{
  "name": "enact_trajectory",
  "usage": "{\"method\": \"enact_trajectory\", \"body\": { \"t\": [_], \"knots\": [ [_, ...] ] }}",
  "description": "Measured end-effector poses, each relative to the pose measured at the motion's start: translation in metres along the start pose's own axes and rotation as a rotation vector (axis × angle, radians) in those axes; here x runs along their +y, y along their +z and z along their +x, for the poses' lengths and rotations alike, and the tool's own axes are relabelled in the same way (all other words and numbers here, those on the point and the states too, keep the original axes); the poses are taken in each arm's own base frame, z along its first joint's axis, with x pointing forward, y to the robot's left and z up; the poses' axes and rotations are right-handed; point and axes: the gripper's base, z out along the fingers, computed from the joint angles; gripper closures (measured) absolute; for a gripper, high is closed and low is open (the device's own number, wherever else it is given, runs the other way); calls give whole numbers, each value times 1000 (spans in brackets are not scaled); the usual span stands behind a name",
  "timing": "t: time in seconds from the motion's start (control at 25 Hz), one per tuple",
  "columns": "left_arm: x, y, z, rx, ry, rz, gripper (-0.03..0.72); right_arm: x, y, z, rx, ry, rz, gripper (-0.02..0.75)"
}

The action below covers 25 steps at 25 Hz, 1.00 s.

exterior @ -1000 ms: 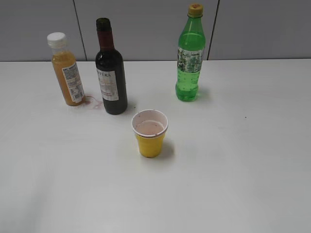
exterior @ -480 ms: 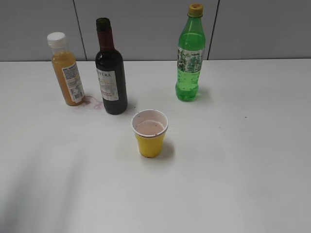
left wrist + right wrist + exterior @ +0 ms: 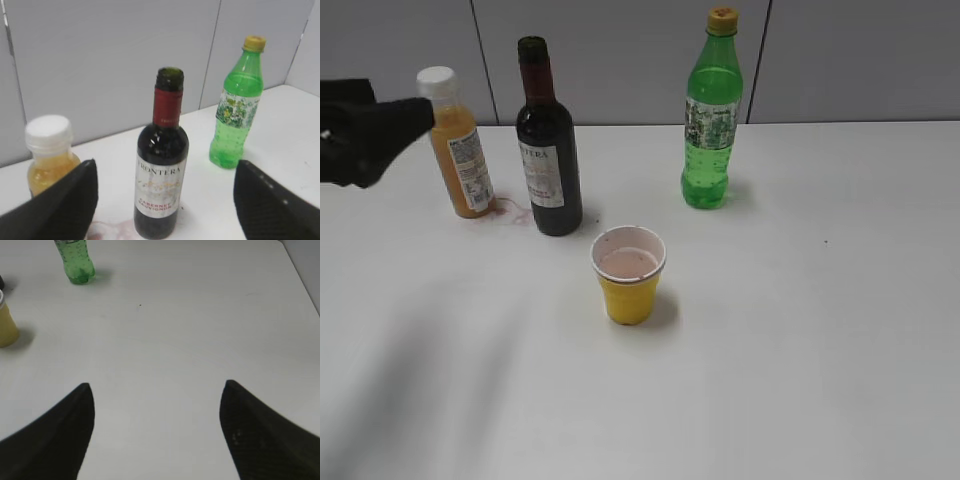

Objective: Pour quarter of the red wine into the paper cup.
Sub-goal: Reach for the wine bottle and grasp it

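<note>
Left hand (image 3: pixel 370 130) spread wide, grasping nothing, hovering left of the red wine (image 3: pixel 547 150), wine bottle upright and uncapped on the white tabletop (image 3: pixel 800 330), paper cup (image 3: pixel 628 275) just in front of it, orange juice bottle (image 3: pixel 457 145) to its left, green soda bottle (image 3: pixel 711 115) well to its right, right hand (image 3: pixel 155 435) likewise spread over bare tabletop.

Left hand (image 3: pixel 165 200) spread wide; right hand (image 3: pixel 156 432) likewise.
</note>
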Motion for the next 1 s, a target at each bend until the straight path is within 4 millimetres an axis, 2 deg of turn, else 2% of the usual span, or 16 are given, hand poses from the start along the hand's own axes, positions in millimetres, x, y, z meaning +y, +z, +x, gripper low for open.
{"method": "enact_trajectory", "body": {
  "t": [0.36,0.68,1.0],
  "knots": [
    [6,29,53,136,-82,70,60,0,0,0,0,0,0,148],
    [-8,66,72,182,7,56,60,0,0,0,0,0,0,150],
    [-13,100,93,171,0,10,60,0,0,0,0,0,0,150]
  ]
}}
